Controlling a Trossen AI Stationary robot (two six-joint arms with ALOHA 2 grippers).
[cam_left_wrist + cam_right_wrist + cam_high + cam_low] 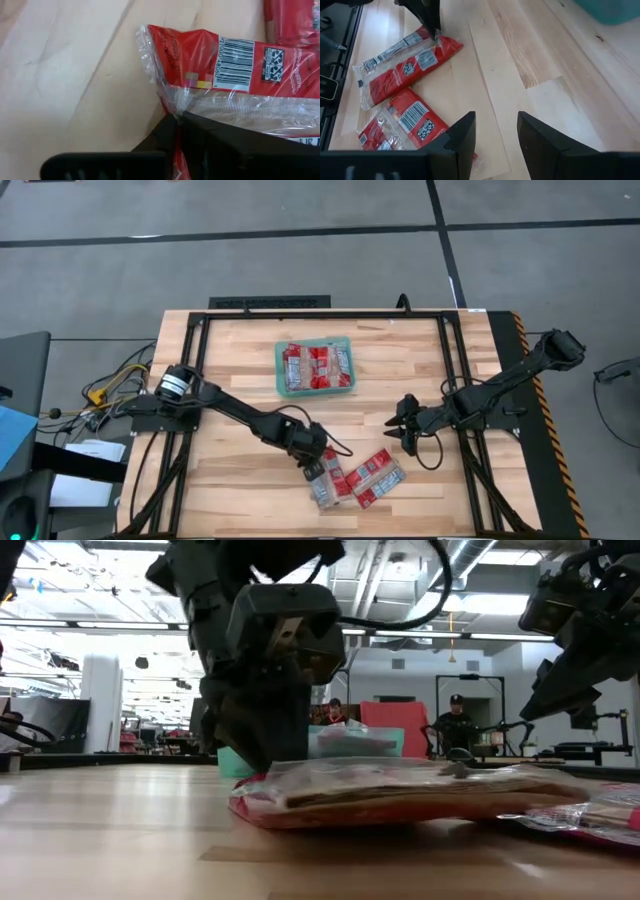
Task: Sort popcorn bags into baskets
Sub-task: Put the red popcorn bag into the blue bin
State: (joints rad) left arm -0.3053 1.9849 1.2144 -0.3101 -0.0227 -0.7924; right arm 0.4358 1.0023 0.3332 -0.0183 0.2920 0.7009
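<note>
**Left gripper pinches a packet at the near edge of the table**

We see a pale wooden table (240, 370) inside a black frame, on a grey floor crossed by dark lines. The teal-green tray (315, 367) sits near the table's middle toward the far side, already filled with red popcorn bags (318, 365). A loose cluster of popcorn bags (362, 477) lies near the front edge. The left gripper (318, 468) is down at that cluster, its fingers (200, 145) closed tight on the clear crimped end of one packet (220, 65). The right gripper (404, 425) hangs over bare wood just right of the cluster, fingers (462, 135) parted and holding nothing. Beyond the table, we make out a wide workshop with ceiling lights and two people (455, 720) seated far off.
</note>
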